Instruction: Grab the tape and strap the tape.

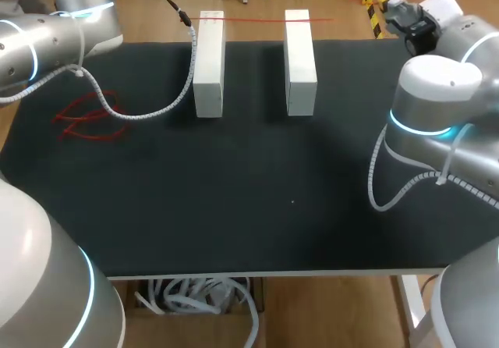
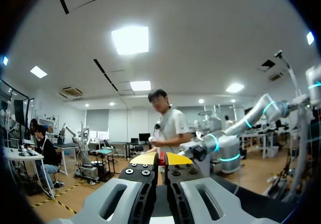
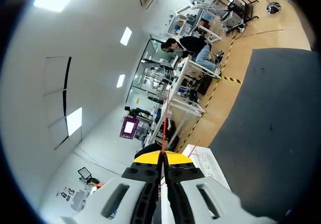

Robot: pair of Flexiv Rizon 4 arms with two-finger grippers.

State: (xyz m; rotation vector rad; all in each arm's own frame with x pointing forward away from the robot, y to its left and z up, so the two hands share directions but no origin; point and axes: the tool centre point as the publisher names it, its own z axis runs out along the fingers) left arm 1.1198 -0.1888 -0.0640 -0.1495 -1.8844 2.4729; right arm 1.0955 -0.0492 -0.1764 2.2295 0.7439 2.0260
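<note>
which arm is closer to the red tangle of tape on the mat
Left. The left arm is close by the red tangle; the right arm is across the mat, past both white blocks.

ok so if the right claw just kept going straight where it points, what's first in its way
Probably the white block just ahead and slightly beside the right claw, which is shut on the red tape; otherwise the line looks free, though depth is unclear.

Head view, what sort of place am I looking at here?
Probably a robotics lab test bench: a left arm and a right arm flank a black table holding two white blocks, with red tape strung over their far ends.
</note>
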